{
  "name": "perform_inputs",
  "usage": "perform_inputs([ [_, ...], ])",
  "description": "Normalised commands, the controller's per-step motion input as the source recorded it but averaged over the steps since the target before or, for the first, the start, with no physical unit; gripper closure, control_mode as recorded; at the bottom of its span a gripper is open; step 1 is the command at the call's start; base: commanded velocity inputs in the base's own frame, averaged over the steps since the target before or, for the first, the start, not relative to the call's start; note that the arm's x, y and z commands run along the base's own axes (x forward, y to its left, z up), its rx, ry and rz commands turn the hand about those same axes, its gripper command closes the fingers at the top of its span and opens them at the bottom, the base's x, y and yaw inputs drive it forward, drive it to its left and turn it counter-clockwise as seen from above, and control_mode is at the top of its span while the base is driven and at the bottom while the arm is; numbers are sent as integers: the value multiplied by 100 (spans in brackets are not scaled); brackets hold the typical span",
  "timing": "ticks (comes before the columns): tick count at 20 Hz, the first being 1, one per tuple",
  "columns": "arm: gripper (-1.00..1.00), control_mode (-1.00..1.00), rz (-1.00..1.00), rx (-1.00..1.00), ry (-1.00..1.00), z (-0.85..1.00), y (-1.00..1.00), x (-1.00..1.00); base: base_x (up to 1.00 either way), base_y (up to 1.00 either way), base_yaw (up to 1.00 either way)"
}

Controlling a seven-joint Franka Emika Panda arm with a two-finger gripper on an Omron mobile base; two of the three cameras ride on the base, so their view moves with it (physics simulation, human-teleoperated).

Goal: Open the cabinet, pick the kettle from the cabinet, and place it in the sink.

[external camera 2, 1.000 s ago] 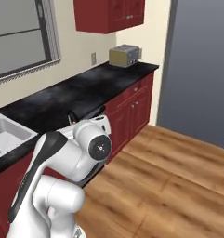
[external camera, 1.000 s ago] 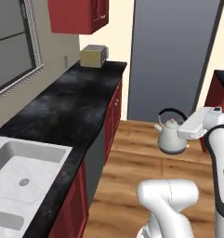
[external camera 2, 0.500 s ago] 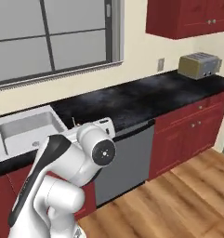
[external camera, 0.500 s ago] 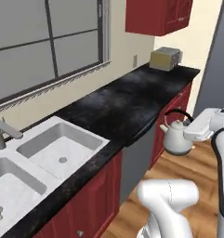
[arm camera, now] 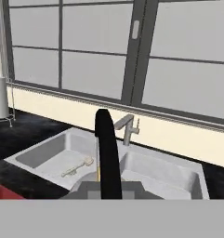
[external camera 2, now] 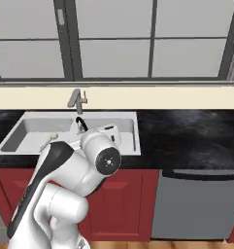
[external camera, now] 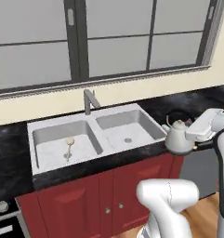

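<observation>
The kettle (external camera: 179, 138) was held upright in the air at the right side of the left base view, just in front of the counter edge and to the right of the sink (external camera: 92, 134). Its rounded silver-white body sat level, with the lid knob on top and the thin black handle (external camera: 178, 115) arching above it. The short spout pointed toward the sink, to the left in that view. The body was about as wide as tall, so no clear long axis could be read; the handle arch ran in line with the spout.

The gripper (external camera: 197, 135) was clenched on the kettle's handle. In the hand view the black handle (arm camera: 108, 155) rose as a dark vertical band from the bottom centre, directly in front of the camera, and the fingertips themselves were hidden behind it.

The sink was a light grey double basin set into the black counter (external camera: 11, 153) below a large window (external camera: 108, 37). The faucet (external camera: 90, 100) stood at the back, at the divider between the two bowls. A small pale utensil (external camera: 68, 146) lay flat in the left bowl; the right bowl showed its drain (external camera: 128, 140). In the right base view the white arm (external camera 2: 75, 170) stood in front of the sink (external camera 2: 26, 131), covering part of the right bowl. A paper towel roll (arm camera: 0, 97) stood on the counter at the far left of the hand view.
</observation>
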Motion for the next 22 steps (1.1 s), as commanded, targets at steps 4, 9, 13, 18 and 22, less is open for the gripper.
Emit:
perform_inputs([
  [4, 100, 100, 0, 0, 0, 0, 0, 0, 11, -14, 85],
  [9, 100, 100, 0, 0, 0, 0, 0, 0, 14, -41, 40],
  [13, 100, 100, 0, 0, 0, 0, 0, 0, 9, -58, 9],
  [18, 100, 100, 0, 0, 0, 0, 0, 0, 17, -56, 3],
  [22, 100, 100, 0, 0, 0, 0, 0, 0, 48, -31, 0],
])
